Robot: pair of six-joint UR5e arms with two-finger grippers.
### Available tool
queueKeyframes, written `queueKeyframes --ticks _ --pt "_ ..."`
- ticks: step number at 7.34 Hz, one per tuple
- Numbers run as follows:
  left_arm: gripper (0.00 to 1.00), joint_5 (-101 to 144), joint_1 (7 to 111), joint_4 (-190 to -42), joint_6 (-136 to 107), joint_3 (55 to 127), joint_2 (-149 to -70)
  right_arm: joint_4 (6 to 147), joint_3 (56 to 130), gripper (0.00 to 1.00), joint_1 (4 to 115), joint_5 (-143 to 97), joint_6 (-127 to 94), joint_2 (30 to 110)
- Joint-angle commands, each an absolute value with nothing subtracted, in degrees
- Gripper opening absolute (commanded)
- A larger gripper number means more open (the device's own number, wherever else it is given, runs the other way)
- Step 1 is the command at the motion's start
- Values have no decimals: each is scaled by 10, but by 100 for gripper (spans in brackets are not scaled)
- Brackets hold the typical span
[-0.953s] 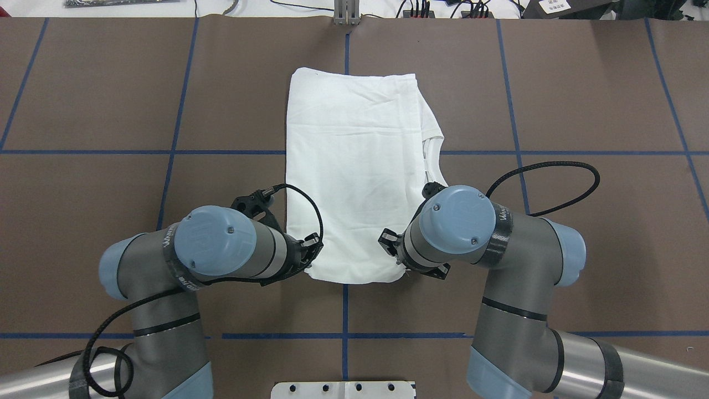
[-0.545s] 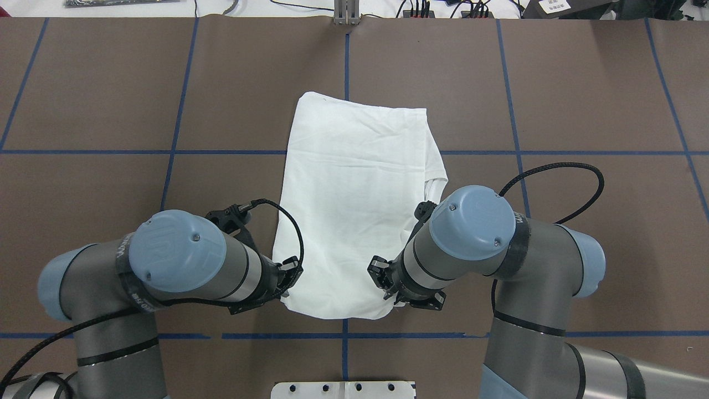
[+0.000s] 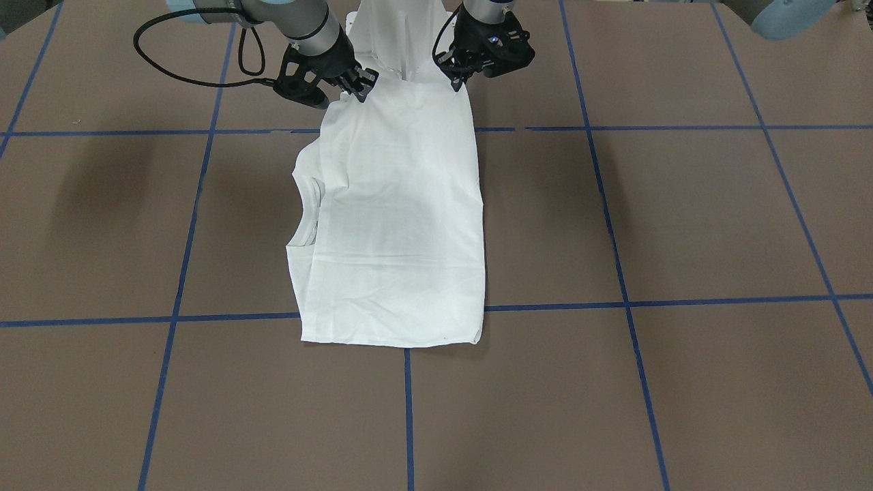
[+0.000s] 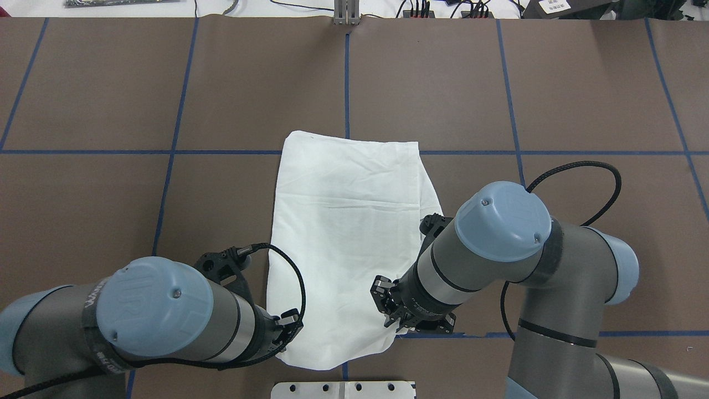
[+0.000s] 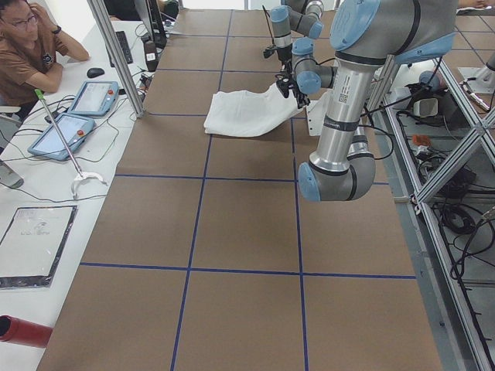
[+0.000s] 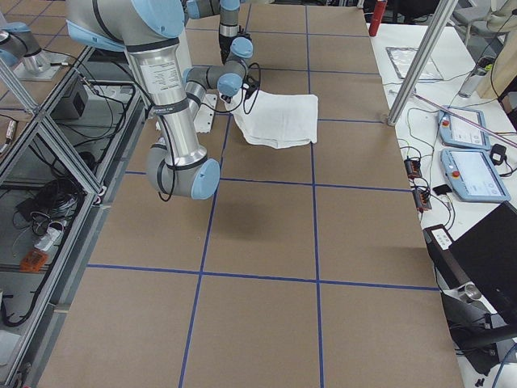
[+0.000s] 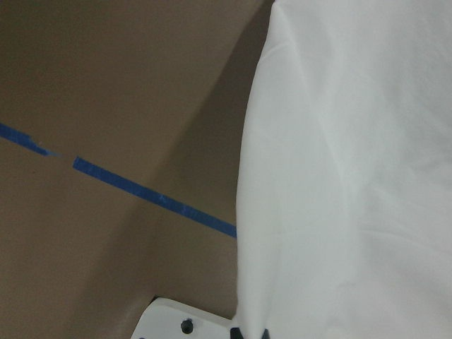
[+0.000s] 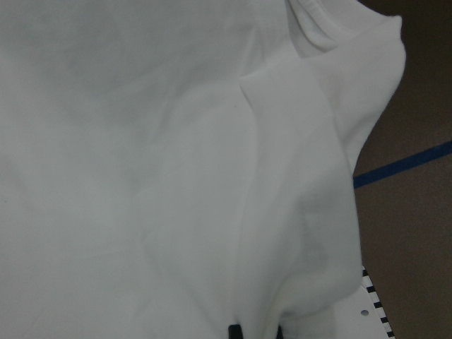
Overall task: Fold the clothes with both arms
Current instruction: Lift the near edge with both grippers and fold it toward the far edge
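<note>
The desk [image 4: 166, 83] has a flat brown covering, and blue tape lines [image 4: 138, 152] divide it into big squares. At the robot's edge a white base plate [image 4: 343, 389] with small holes shows. In the exterior left view a person [image 5: 31, 46] sits at a white side table where two tablet-like pendants [image 5: 77, 104] lie, and an aluminium post [image 5: 116, 54] stands beside the brown covering.

The T-shirt [image 4: 343, 221] is plain white and folded to a long narrow rectangle that lies along the middle tape line. Its ribbed collar [image 3: 310, 198] opens at the edge on the robot's right side. The far end lies flat on the desk with its hem just beyond a cross line of tape; some soft wrinkles run across the cloth. The near end is lifted from the desk, just over the base plate.

The left fingers [image 4: 289, 331] are closed on the near left corner of the T-shirt. The right fingers [image 4: 394, 322] are closed on the near right corner. The right wrist view is filled mostly with white cloth, the left one about half.
</note>
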State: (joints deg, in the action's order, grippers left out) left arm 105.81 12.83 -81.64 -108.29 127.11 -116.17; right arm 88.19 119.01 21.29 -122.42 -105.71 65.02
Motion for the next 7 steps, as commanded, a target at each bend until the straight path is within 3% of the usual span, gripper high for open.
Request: queueKeyframes --ticks 1,4,7 --pt "0 1057 156 -814 -1076 1274 -1179 882 1189 0 227 -1191 -1048 648" --pt "0 1088 270 -829 -1002 1204 -1210 879 1179 0 256 -1098 -981 625" --pt "0 1096 331 -902 -983 1161 -1216 846 1102 0 306 -1095 -934 595"
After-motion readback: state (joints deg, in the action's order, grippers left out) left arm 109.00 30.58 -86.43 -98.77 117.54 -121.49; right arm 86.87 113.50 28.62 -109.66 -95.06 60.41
